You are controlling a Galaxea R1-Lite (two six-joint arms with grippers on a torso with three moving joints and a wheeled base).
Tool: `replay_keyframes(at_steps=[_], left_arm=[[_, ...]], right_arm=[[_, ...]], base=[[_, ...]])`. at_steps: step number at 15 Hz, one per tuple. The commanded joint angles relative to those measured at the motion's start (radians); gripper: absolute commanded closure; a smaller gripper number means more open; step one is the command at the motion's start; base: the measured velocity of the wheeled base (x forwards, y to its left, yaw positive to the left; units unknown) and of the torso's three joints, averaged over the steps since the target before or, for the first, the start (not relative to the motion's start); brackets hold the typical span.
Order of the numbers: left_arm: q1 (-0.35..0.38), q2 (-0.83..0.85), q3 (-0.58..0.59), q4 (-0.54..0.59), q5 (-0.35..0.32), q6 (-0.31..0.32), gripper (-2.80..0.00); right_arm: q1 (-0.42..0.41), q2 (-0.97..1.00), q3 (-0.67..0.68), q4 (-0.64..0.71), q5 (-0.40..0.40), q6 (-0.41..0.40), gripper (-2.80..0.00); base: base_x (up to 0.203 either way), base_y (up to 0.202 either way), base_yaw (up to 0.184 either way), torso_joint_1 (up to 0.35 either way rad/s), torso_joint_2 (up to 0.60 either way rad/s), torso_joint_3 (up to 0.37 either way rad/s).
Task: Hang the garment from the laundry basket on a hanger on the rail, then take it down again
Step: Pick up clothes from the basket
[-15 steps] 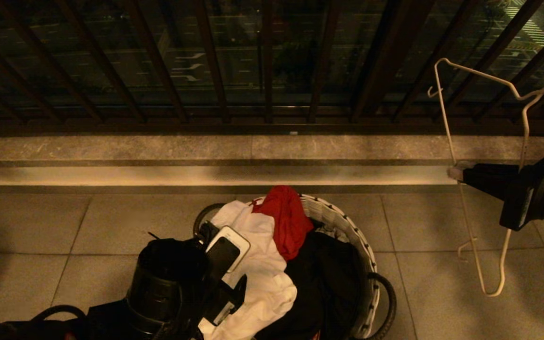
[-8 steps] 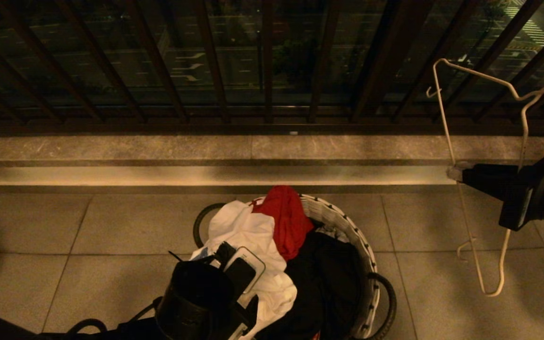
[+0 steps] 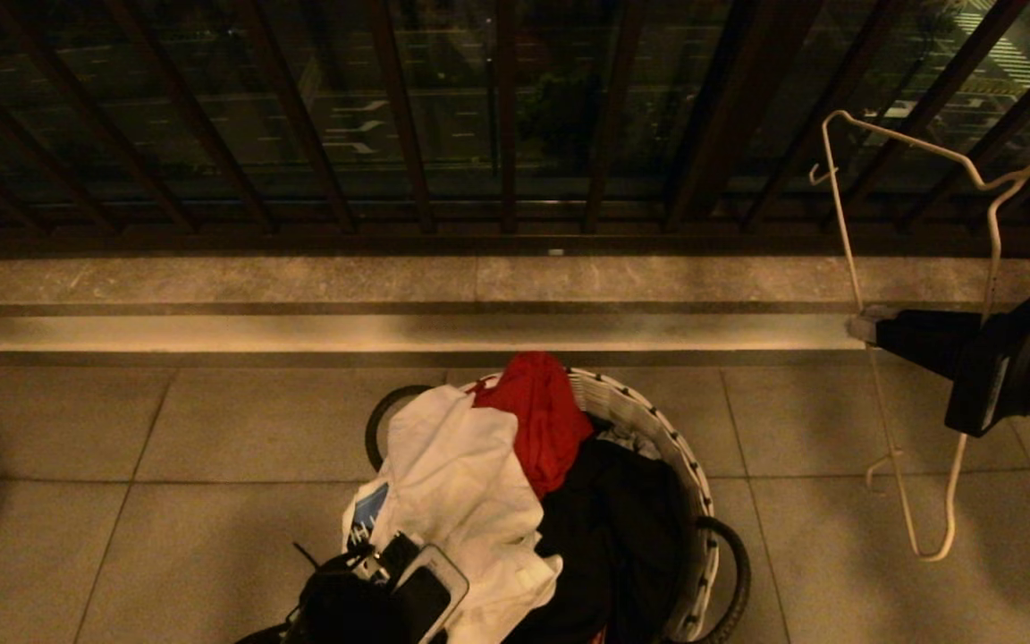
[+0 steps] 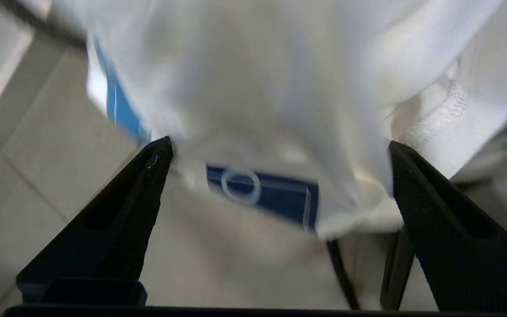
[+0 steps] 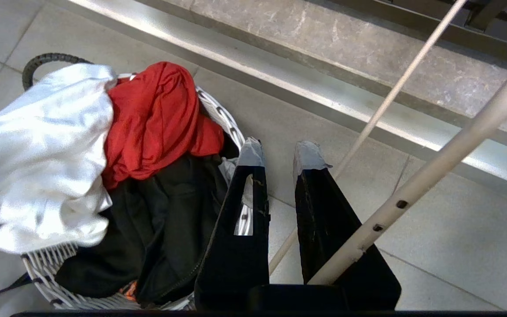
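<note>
**Basket of laundry on a tiled balcony, hanger held at the right**

Pale floor tiles [image 3: 211,429] run up to a stone ledge [image 3: 300,279] under a dark brown railing [image 3: 506,116] of vertical bars. On the tiles stands the laundry basket [image 3: 658,429], round, white and woven, with a black loop handle showing at its near right. The garment [image 3: 457,483] lies heaped over the basket's left rim, a corner of its blue print hanging outside; a red cloth [image 3: 537,416] sits beside it at the back and a black cloth [image 3: 613,528] fills the right side.

The left gripper [image 4: 280,147] hovers at the garment's near edge, its black fingers [image 4: 117,220] spread wide on either side of the white fabric; whether they touch it is hard to say through the blur. The right gripper [image 3: 864,326] is off to the right above the floor, its jaws nearly together, pinching the thin wire of the hanger [image 3: 926,546]. A pale bar with dark holes, probably part of the hanger [image 5: 434,176], crosses the right wrist view.
</note>
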Motion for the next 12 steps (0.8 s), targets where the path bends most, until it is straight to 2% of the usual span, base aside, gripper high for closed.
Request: replay_keyframes(at_steps=[1, 3, 5, 12], left_arm=[[-0.003, -0.045, 0.063, -0.003, 0.005, -0.004, -2.80], [0.017, -0.038, 0.097, -0.003, 0.007, -0.041, -2.80], [0.036, -0.040, 0.115, -0.004, 0.006, -0.045, -2.80], [0.042, -0.089, 0.030, 0.000, -0.003, -0.054, -2.80]], right_arm=[[0.000, 0.002, 0.000, -0.002, 0.001, -0.001, 0.00], [0.000, 0.002, 0.000, -0.002, 0.001, -0.001, 0.00], [0.000, 0.002, -0.001, -0.002, 0.001, -0.001, 0.00], [0.000, 0.002, -0.001, -0.002, 0.001, -0.001, 0.00]], base=[[0.000, 0.000, 0.000, 0.000, 0.00, 0.000], [0.000, 0.000, 0.000, 0.000, 0.00, 0.000], [0.000, 0.000, 0.000, 0.000, 0.00, 0.000], [0.000, 0.000, 0.000, 0.000, 0.00, 0.000]])
